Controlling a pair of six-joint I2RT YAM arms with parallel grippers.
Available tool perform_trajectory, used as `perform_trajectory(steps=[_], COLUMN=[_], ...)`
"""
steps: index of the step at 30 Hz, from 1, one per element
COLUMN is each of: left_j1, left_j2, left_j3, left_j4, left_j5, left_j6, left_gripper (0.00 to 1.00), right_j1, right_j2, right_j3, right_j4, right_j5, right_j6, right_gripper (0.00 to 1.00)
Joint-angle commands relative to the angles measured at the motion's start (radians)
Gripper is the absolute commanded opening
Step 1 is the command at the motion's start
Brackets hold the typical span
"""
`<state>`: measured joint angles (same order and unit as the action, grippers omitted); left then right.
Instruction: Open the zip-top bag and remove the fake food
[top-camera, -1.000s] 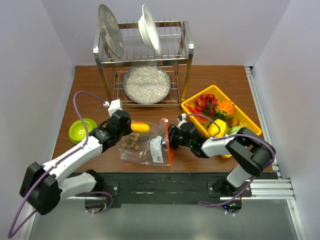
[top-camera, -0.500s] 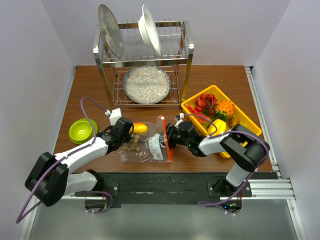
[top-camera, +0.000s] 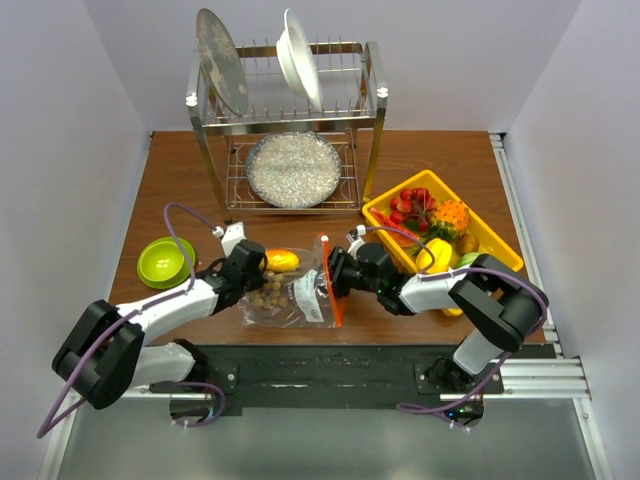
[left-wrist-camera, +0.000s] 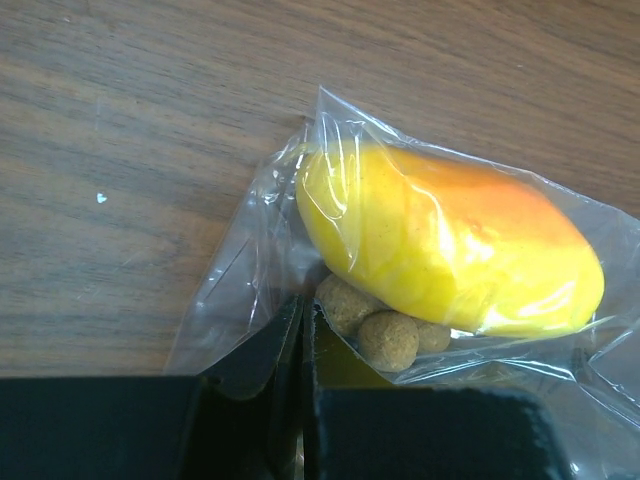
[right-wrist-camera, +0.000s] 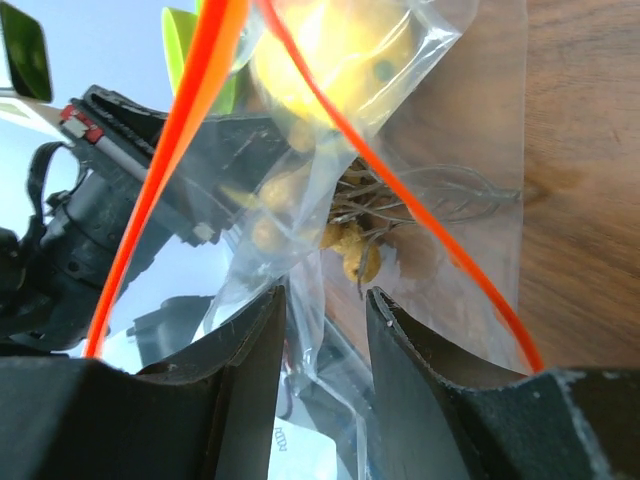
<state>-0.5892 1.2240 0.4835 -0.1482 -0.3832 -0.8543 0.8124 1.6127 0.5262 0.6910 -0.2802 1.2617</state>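
Observation:
The zip-top bag (top-camera: 300, 292) lies on the table's near middle, and its orange zipper strip (top-camera: 332, 280) stands up on the right. Inside are fake food pieces: a yellow-orange mango (left-wrist-camera: 450, 235) and a cluster of brown balls (left-wrist-camera: 386, 338). My left gripper (left-wrist-camera: 302, 318) is shut on the clear plastic at the bag's left end, just beside the balls. My right gripper (right-wrist-camera: 325, 300) is at the bag's mouth, between the two parted orange strips (right-wrist-camera: 190, 130). It is open, with a loose fold of plastic hanging between the fingers.
A yellow bin (top-camera: 490, 235) of toy food sits at the right, close behind my right arm. A green bowl (top-camera: 165, 260) is at the left. At the back stands a metal dish rack (top-camera: 290, 110) holding plates and a pan.
My left gripper has closed onto the bag's left end and shifted slightly toward the near edge. The right gripper has edged a little left at the zipper.

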Motion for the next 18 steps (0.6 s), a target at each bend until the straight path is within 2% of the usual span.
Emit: perform_trajectory(steps=[1,11,15,18], left_j1=[0.005,0.005,0.005,0.005], left_j2=[0.012,0.009,-0.004,-0.018], left_j3=[-0.026,-0.043,-0.049,-0.059], left_j4=[0.042,0.055,0.039,0.033], left_j5=[0.030,0.073,0.067,0.069], left_j6=[-0.017,-0.019,-0.015,-0.015], left_gripper=[0.07,0.05,0.05,0.05], right_j1=[0.008,0.007,0.001,-0.005], right_j2=[0.013,0.052,-0.032,-0.123], right_j3=[0.028,-0.029,-0.090,-0.104], right_j4=[-0.016,-0.007,-0.067,-0.186], right_j5=[0.010,0.128,0.228,0.289], right_j6=[0.002,0.079,0.094,0.077], right_gripper=[0.42,0.40,0.41,0.43])
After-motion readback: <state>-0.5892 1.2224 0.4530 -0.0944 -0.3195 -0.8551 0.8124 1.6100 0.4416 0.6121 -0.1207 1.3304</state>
